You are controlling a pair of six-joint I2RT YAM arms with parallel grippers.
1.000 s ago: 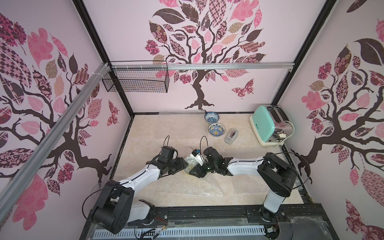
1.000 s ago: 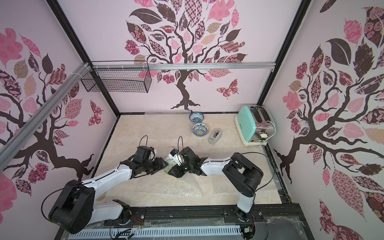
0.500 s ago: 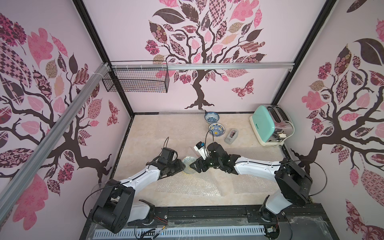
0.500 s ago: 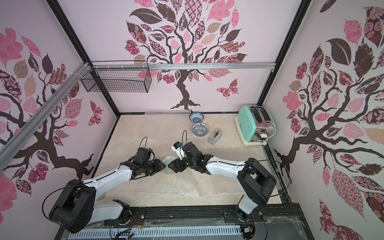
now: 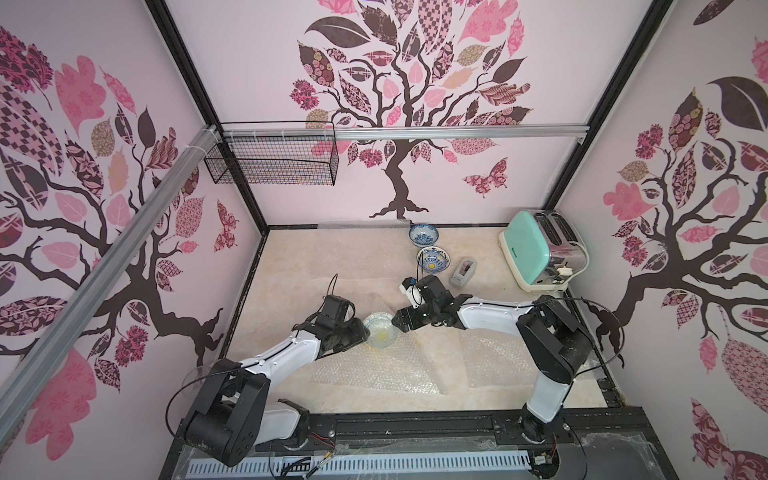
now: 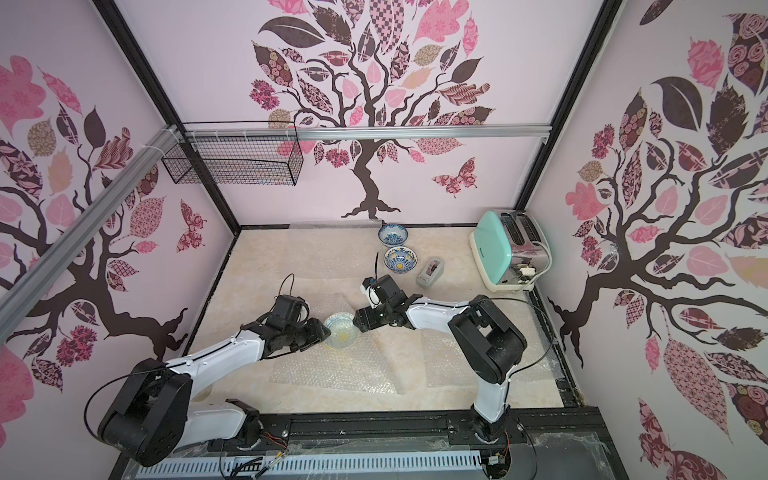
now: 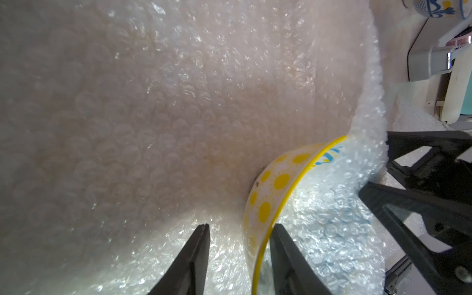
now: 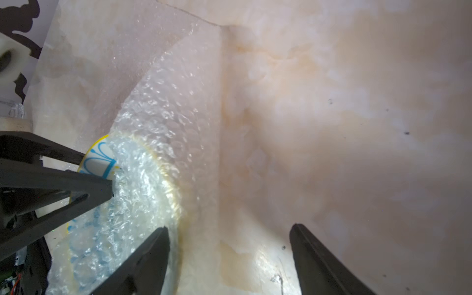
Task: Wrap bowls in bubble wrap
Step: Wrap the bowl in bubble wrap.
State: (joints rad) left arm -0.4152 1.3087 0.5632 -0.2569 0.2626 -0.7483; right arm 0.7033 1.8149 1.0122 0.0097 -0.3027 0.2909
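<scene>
Looks mid-fold: left gripper [image 7: 240, 227] half-open astride bowl [image 7: 270, 184] rim and bubble wrap [image 7: 332, 217], 9 o'clock; right gripper [image 8: 229, 227] wide, empty; clamp next.

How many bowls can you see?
3. A blue-and-white bowl sits at the back. A blue-and-yellow bowl is just in front of it. A pale yellow-dotted bowl lies mid-table, partly under bubble wrap. More could hide under the wrap, but none shows.

Robot lab cell dressed as a home kitchen: pink tree-decal walls [image 5: 399, 83] on black frame posts [image 5: 180, 62], aluminium rail [image 5: 457, 132], wire basket [image 5: 272, 162], marble-look tabletop [image 5: 299, 257] with mint toaster [image 5: 536, 249], left arm [image 5: 282, 351] and right arm [image 5: 490, 316] mounted on a black base track [image 5: 415, 426] along the front edge.
</scene>
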